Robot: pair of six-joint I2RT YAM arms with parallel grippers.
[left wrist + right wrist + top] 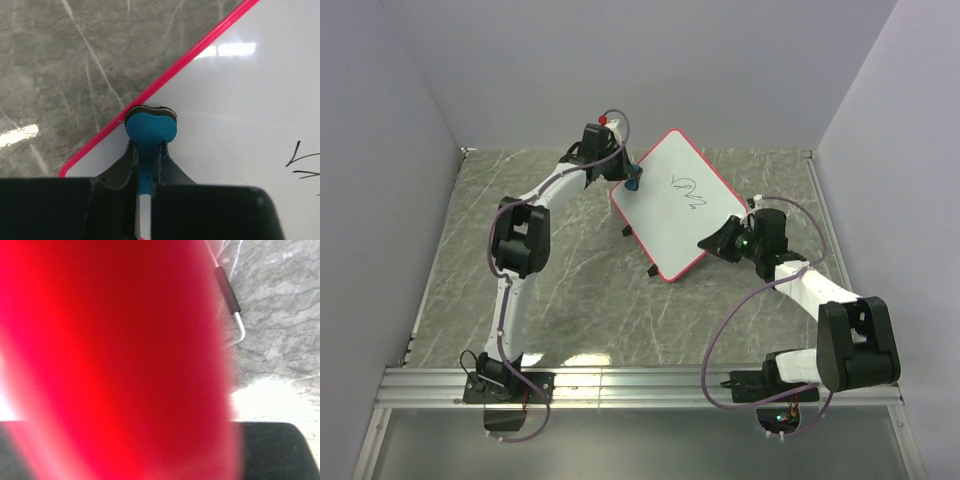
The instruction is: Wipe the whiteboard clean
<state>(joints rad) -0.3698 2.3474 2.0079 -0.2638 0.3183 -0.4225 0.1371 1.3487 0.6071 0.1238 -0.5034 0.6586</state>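
The whiteboard (675, 205) with a pink-red frame lies tilted in the middle of the table, black scribbles (688, 192) near its centre. My left gripper (631, 181) is shut on the small blue eraser (150, 129), which presses on the board's left edge, just inside the frame (165, 77). Scribble strokes (302, 165) show at the far right of the left wrist view. My right gripper (715, 243) is at the board's right edge; its wrist view is filled by the blurred red frame (115, 360), so its jaws are hidden, and from above they seem to clamp the frame.
The table is grey marble (560, 280), walled by pale panels on three sides. A black foot with a wire leg (227, 290) of the board shows in the right wrist view. Two black feet (627, 231) stick out under the board's left edge.
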